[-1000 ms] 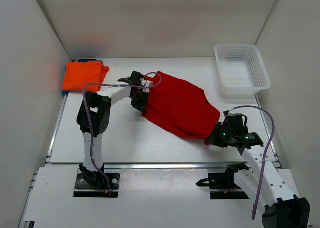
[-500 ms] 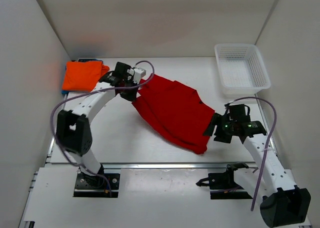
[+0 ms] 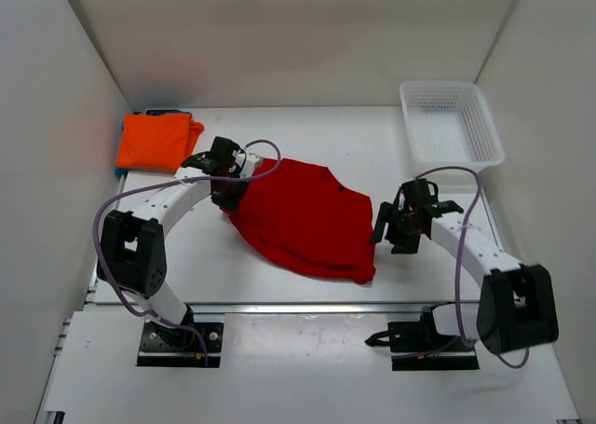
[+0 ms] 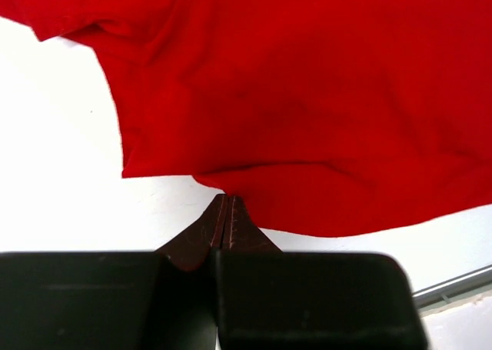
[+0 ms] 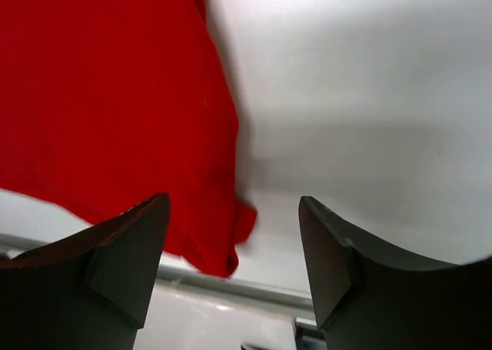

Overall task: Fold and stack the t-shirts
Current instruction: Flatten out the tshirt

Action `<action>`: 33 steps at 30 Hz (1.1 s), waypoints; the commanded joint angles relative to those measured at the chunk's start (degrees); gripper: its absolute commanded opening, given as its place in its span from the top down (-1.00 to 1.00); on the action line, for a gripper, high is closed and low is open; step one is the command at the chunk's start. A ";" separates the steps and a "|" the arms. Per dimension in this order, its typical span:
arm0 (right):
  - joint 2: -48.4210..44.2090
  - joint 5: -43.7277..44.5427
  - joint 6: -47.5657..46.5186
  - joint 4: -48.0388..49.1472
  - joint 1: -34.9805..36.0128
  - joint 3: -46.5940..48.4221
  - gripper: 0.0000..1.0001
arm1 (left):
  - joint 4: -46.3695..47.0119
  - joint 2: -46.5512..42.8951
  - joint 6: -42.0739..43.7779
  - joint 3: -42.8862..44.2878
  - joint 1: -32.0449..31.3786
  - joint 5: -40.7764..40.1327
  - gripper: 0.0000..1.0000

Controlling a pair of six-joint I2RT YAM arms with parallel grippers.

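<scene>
Dragged leftward since a second ago, the red t-shirt (image 3: 303,217) now lies spread across the middle of the table (image 3: 196,261), flatter than it was, and the right arm has let go of its corner and backed off.

At the far left corner the orange t-shirt (image 3: 154,142) sits as a neat folded square, with a sliver of the blue t-shirt (image 3: 118,170) showing under its left edge. Those two look folded and stacked already.

Next along, the left gripper (image 4: 227,211) rests at the red shirt's left edge. Its jaws are pressed together, and in the wrist view the hem appears pinched at their very tips. The cloth fans out from that point, mostly smooth, with one sleeve turned under at the upper left of that view.

To the right of the shirt, the right gripper (image 5: 232,208) hovers just beside the cloth's right edge, jaws wide apart with nothing between them. The white basket (image 3: 447,170) stands at the far right corner, well apart from everything.

By my reckoning two of three shirts are finished. The red one is only laid out: it is not yet folded and must afterwards go on the orange pile.
</scene>
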 commanded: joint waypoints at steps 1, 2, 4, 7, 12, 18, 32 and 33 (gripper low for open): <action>7.38 3.04 -2.01 10.06 0.88 5.16 -0.32 | -0.29 -2.35 1.01 -0.28 0.46 -2.26 0.94; 8.89 3.48 -2.36 11.46 1.06 6.91 -0.32 | 0.05 -2.61 1.19 -0.02 0.37 -2.79 0.94; 14.85 4.79 -3.68 12.09 1.67 11.30 -0.33 | -0.64 -2.62 1.28 -0.72 0.81 -3.32 0.94; 22.59 9.36 -4.56 10.69 3.60 17.20 -0.36 | -0.82 -3.06 1.71 -0.90 1.25 -3.94 0.96; 34.63 14.12 -3.69 7.27 5.36 27.22 -0.21 | -1.35 -3.49 1.45 -0.73 1.69 -3.76 0.96; 38.96 13.78 -3.95 5.32 7.30 29.70 0.74 | -1.52 -3.50 2.16 -0.63 3.53 -5.08 0.96; 25.77 21.06 -9.12 0.34 -6.31 46.46 1.00 | 1.38 -0.95 7.68 8.77 12.85 -21.95 1.00; 26.56 21.59 -10.18 -1.43 -5.72 49.27 1.00 | 1.81 -0.69 7.61 7.55 13.11 -22.83 1.00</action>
